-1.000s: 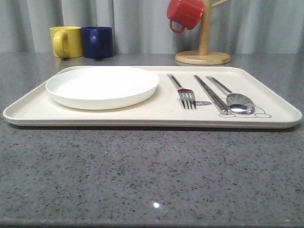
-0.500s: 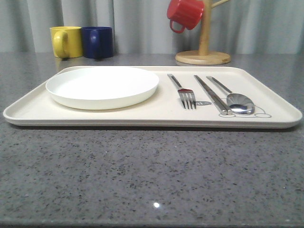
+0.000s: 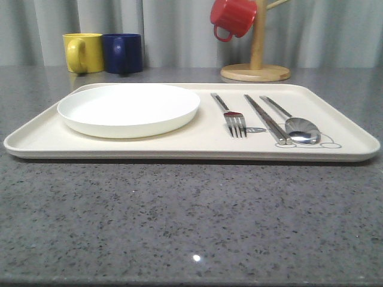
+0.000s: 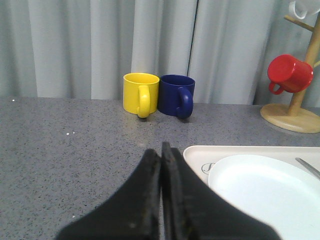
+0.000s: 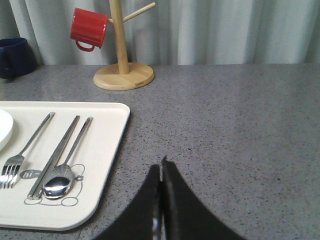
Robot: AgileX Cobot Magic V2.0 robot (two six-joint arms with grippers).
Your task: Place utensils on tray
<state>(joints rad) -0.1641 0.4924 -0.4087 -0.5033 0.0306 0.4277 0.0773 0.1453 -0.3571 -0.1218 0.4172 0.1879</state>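
The cream tray (image 3: 197, 143) lies across the middle of the grey table. On its left half sits the white plate (image 3: 128, 109). To the right of it lie the fork (image 3: 230, 115), the chopsticks (image 3: 266, 118) and the spoon (image 3: 296, 124), side by side. In the left wrist view my left gripper (image 4: 161, 150) is shut and empty, just off the tray's corner (image 4: 197, 152) near the plate (image 4: 265, 192). My right gripper (image 5: 161, 167) is shut and empty over bare table, beside the tray (image 5: 107, 165) with the spoon (image 5: 62, 182), the chopsticks (image 5: 55, 155) and the fork (image 5: 22, 152).
A yellow mug (image 3: 84, 52) and a blue mug (image 3: 122, 52) stand behind the tray at the back left. A wooden mug stand (image 3: 256, 66) with a red mug (image 3: 232, 18) hanging on it is at the back right. A grey curtain closes off the back.
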